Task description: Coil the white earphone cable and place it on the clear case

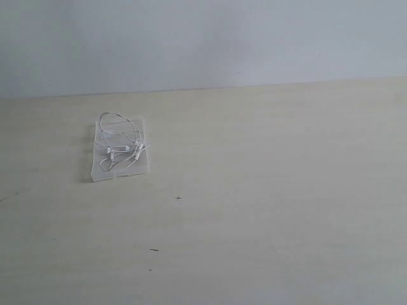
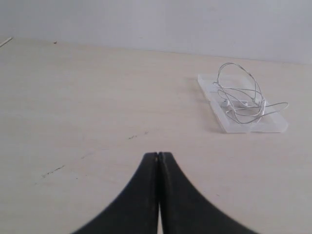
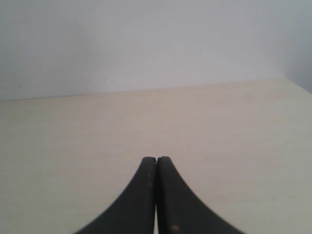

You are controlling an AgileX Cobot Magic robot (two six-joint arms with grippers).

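The white earphone cable [image 1: 119,141] lies in loose coils on top of the clear case [image 1: 121,166], on the left part of the pale wooden table. The left wrist view shows the same coil [image 2: 241,100] resting on the case [image 2: 265,126], with one loop hanging over its edge. My left gripper [image 2: 159,155] is shut and empty, well short of the case, its black fingertips pressed together. My right gripper [image 3: 156,159] is also shut with nothing in it, over bare table. Neither gripper shows in the exterior view.
The table [image 1: 267,190] runs back to a plain pale wall [image 1: 203,38]. A few small dark specks [image 1: 178,197] mark the wood in front of the case.
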